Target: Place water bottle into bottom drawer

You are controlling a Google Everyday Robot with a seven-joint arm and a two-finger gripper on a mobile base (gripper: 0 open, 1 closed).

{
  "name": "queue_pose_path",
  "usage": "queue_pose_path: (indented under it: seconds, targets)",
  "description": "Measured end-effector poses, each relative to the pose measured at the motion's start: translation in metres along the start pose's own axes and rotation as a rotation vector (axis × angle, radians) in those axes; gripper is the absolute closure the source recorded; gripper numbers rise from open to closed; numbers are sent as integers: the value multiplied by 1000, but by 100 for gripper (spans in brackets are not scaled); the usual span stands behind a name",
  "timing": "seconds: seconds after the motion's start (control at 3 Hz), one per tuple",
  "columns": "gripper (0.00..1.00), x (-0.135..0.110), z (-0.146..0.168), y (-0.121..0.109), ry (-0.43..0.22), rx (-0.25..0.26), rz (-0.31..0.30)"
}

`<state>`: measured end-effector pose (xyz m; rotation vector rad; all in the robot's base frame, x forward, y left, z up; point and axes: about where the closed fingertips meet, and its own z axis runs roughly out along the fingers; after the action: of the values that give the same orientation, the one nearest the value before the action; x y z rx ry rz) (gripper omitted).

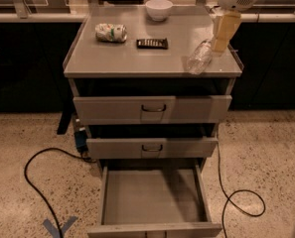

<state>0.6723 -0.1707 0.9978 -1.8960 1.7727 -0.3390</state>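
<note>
The clear ribbed water bottle [199, 57] lies on its side at the right front of the grey cabinet top [122, 58]. My gripper [220, 42], with tan fingers under a white wrist, hangs just right of and behind the bottle, its tip close to the bottle's far end. The bottom drawer [152, 196] is pulled out wide near the floor, with a plain grey floor and nothing in it.
A crushed white-and-green can [110, 32], a flat dark bar [152, 43] and a white bowl [159, 9] sit on the cabinet top. Two upper drawers [152, 109] stand slightly out. Black cables [37, 182] run over the speckled floor on both sides.
</note>
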Motion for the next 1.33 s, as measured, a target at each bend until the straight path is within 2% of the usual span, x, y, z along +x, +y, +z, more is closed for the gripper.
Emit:
queue_pose_path:
  seconds: [0.33,0.67,1.0,1.33]
  targets:
    - [0,39,53,-29,72,-39,10]
    - [0,39,53,-29,72,-39,10]
    - [0,44,61,-38,77,-7,0]
    - [0,48,69,-49,69,22,-36]
